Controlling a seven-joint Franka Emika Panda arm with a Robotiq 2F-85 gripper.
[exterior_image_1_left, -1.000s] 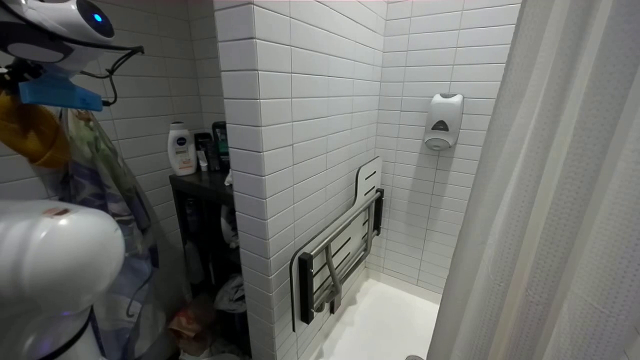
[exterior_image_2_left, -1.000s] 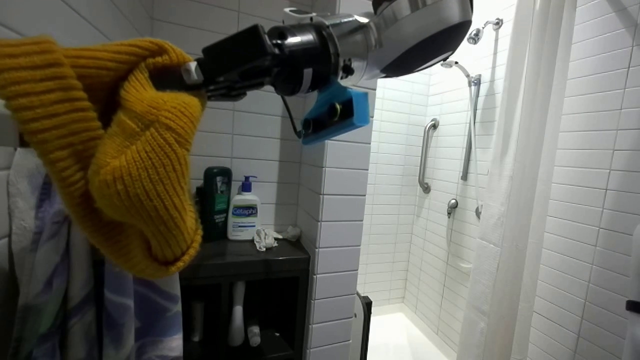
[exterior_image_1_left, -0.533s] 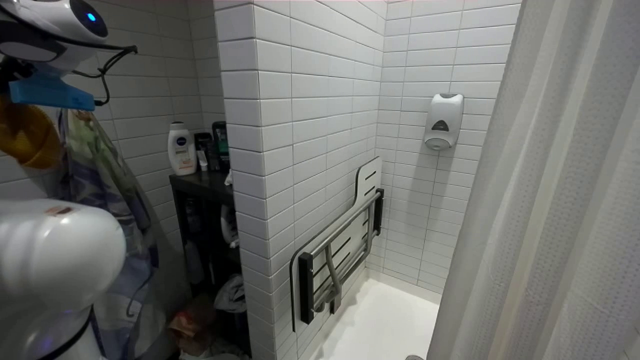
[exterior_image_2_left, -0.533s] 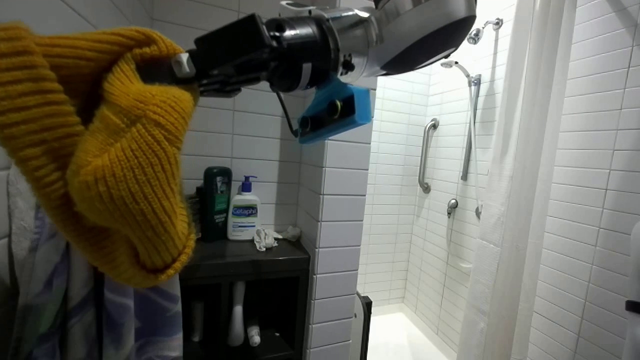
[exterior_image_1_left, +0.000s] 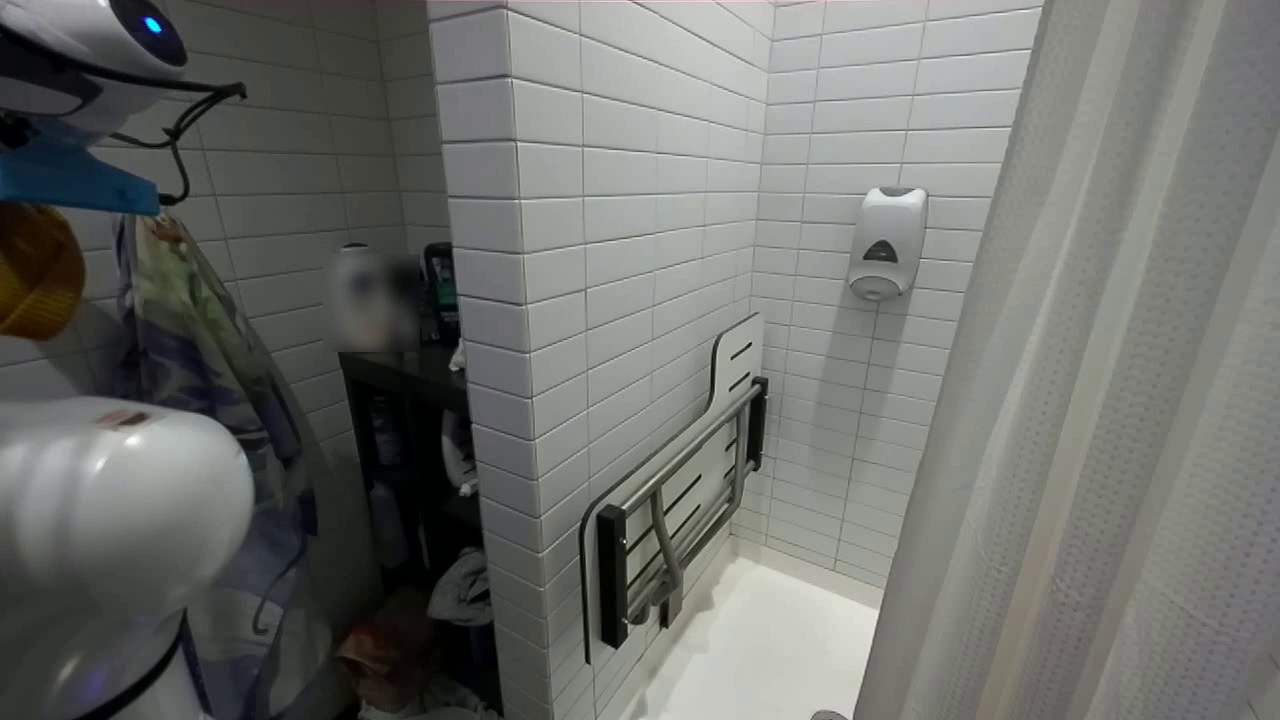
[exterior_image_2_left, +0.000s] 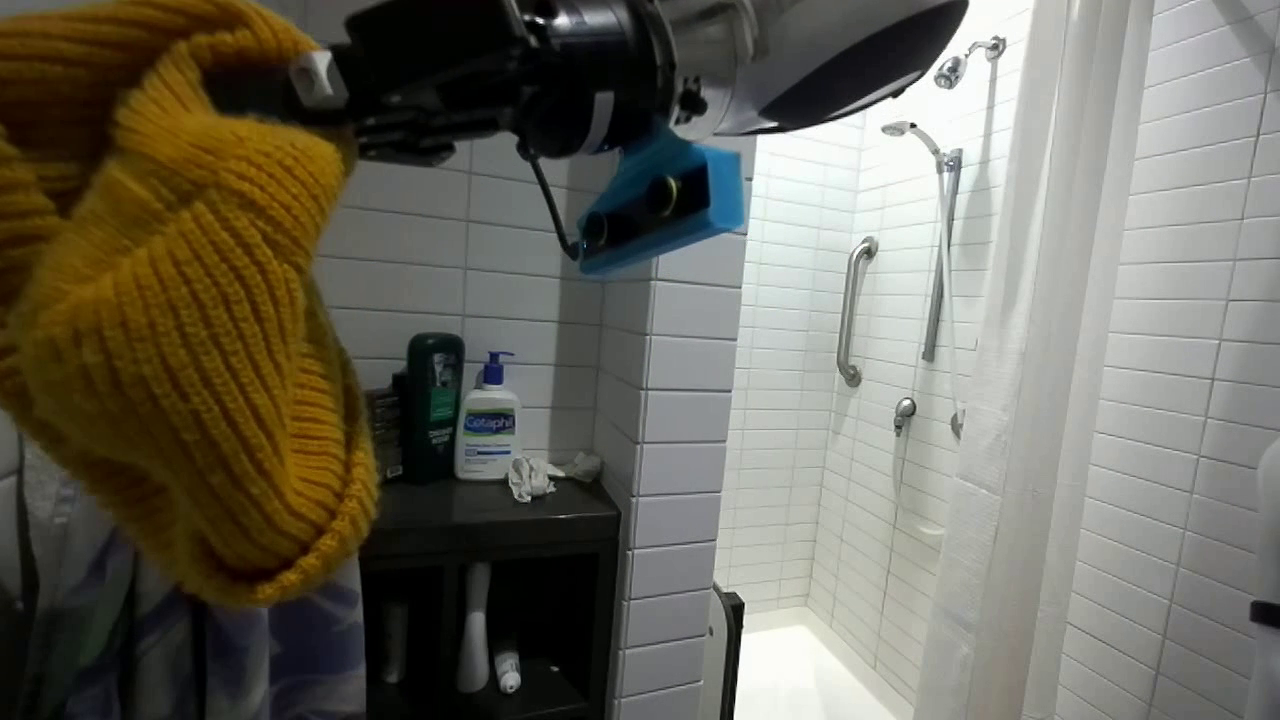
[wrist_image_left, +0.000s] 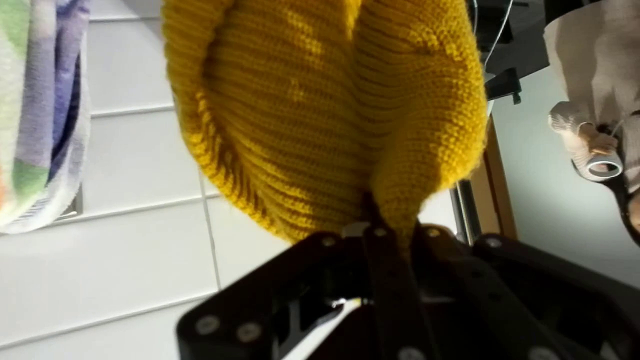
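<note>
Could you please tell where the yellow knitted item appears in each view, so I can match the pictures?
In an exterior view: yellow knitted item at left edge, cut off.
In an exterior view: yellow knitted item large on the left.
Wrist view: yellow knitted item at top centre.
Shared landmark: patterned towel, on the left in all three.

Knit cloth (exterior_image_2_left: 190, 340), mustard yellow and ribbed. It hangs in midair, clamped in the gripper (wrist_image_left: 396, 222), folded over on itself in thick, rounded layers; the ribs change direction from fold to fold. In an exterior view, its lowest edge forms a curved, raised rim. In the wrist view, it gathers to a narrow neck at the grip.
</note>
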